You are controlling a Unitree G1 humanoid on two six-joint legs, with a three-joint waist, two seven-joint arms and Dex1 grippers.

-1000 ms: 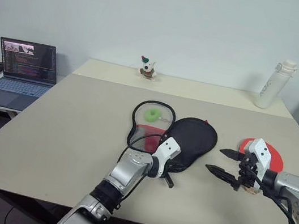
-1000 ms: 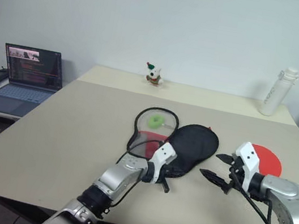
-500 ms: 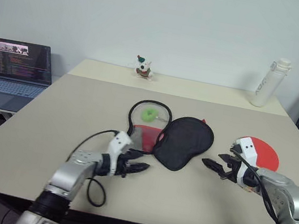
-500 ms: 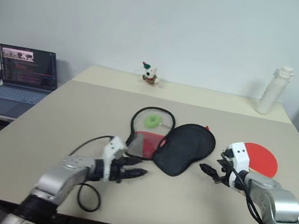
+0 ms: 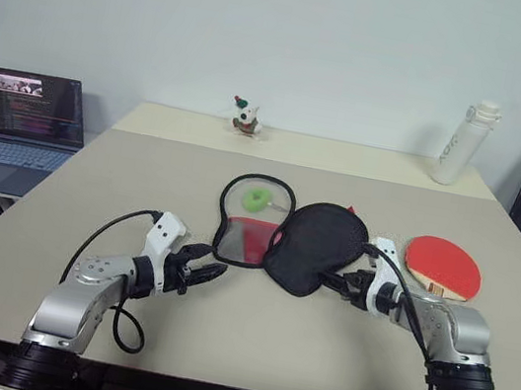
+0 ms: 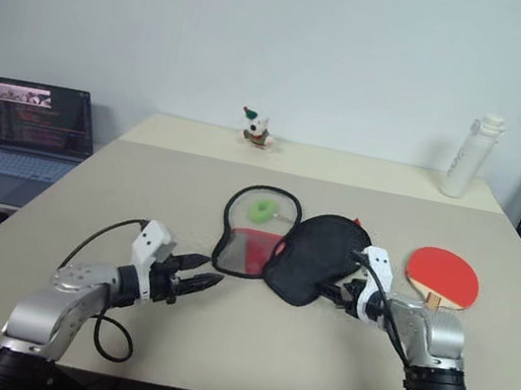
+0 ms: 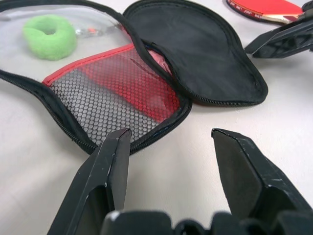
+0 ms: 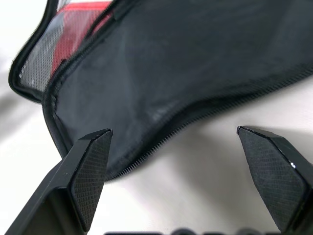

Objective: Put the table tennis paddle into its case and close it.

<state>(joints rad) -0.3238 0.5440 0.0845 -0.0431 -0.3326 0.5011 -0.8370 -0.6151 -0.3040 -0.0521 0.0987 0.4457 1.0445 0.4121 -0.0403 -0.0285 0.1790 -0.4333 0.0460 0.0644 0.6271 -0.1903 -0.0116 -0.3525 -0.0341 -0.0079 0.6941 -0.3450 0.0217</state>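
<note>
Here, from the head, the case (image 5: 283, 239) lies unzipped mid-table; the table tennis paddle (image 5: 442, 266) rests outside it. Left wrist: left gripper (image 7: 168, 139) spread, empty. Right wrist: right gripper (image 8: 173, 147) wide, empty, nearing the case's black flap.

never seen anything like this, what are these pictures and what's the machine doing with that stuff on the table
It is a humanoid robot with two arms, each ending in a two-fingered black gripper. Two pictures come from cameras in its head, looking down over a table. The other two come from cameras on its wrists, looking out between the fingers. On the table lie a case, unzipped and spread open, and a paddle beside it. At the far edge stand a small toy and a white bottle. A laptop sits on a side desk. The left gripper and right gripper are both open and hold nothing. The right one is at the case's black flap.
</note>
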